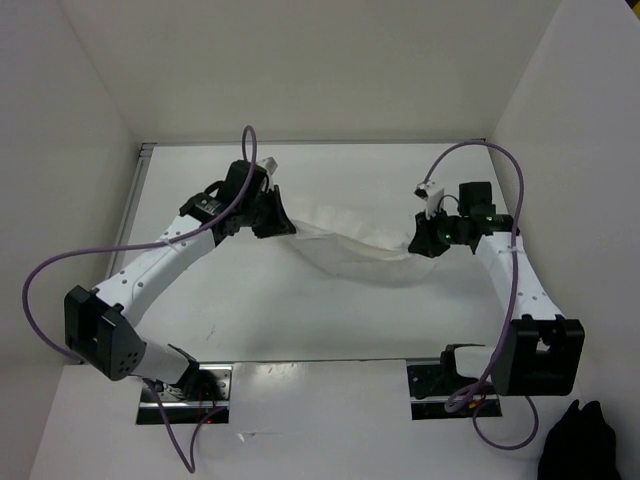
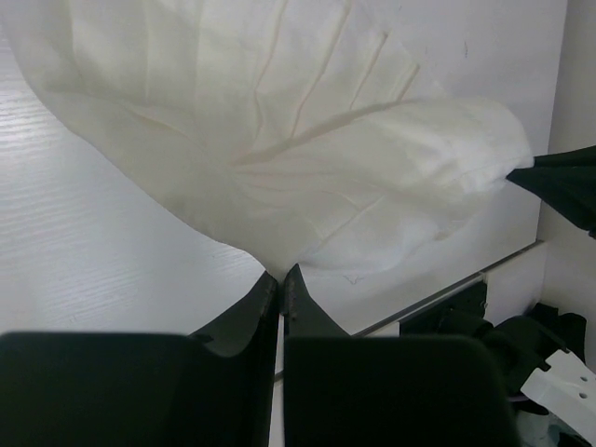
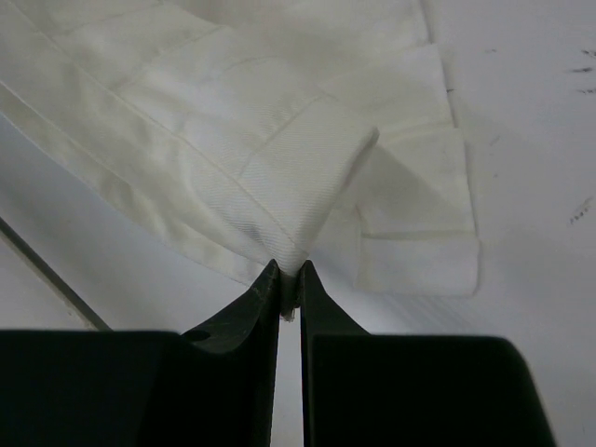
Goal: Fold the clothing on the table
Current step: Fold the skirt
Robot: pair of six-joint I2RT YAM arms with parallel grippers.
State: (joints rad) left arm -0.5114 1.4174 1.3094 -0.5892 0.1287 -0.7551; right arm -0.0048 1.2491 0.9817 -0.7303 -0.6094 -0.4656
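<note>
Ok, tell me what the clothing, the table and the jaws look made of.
Clothing: thin woven fabric, probably cotton, matte white; fine ribbing, stitched hems and soft creases show. Table: hard matte white board, perhaps laminate; faint grain lines and scuff marks. Jaws: matte black, likely plastic, unconfirmed.

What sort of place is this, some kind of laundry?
Likely a robot test lab: a white table boxed by white walls, left arm and right arm bolted at its edge, one cloth between them.
</note>
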